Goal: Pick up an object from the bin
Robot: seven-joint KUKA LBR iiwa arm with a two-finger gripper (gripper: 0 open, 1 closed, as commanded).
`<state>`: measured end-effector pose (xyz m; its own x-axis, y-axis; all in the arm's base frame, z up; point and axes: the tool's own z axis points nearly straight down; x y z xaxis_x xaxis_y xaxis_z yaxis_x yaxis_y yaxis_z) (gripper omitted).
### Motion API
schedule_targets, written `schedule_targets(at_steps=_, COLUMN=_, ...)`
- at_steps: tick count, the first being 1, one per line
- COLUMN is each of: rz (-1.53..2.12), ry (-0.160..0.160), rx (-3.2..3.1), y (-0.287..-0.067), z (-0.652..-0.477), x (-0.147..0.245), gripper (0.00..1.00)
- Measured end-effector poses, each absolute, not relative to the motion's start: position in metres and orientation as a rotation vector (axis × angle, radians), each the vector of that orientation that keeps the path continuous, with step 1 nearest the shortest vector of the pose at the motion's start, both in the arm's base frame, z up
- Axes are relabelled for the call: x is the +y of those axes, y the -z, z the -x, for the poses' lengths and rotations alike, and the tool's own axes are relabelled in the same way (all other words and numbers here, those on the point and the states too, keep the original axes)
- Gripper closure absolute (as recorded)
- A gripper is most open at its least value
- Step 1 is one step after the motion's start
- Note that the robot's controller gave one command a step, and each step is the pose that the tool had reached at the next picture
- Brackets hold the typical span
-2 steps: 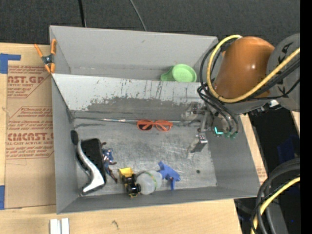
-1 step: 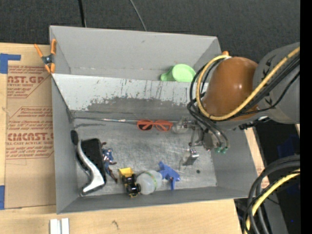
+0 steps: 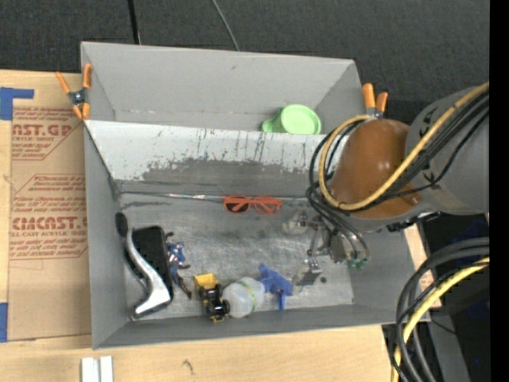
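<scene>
My gripper (image 3: 304,250) hangs low over the right part of the bin floor, below the arm's orange cover. Its two metal fingers stand apart and open, with bare grey floor between them. A small blue plastic piece (image 3: 274,283) lies just left of the lower fingertip, by the front wall. Beside it to the left sits a whitish round bottle-like thing (image 3: 242,295). A pair of red glasses (image 3: 252,205) lies up and to the left of the gripper, at the foot of the back slope.
A yellow-and-black toy vehicle (image 3: 208,293) lies by the front wall. At the left lie a black-and-white handled tool (image 3: 151,269) and a small blue figure (image 3: 175,255). A green cup rests high on the back wall.
</scene>
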<state>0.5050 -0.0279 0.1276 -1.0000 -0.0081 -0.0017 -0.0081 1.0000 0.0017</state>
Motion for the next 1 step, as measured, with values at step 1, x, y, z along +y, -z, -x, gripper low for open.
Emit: schedule_targets(at_steps=1, rz=0.155, ry=0.001, rx=3.137, y=-0.0933, z=-0.4895, x=-0.0296, gripper=0.0)
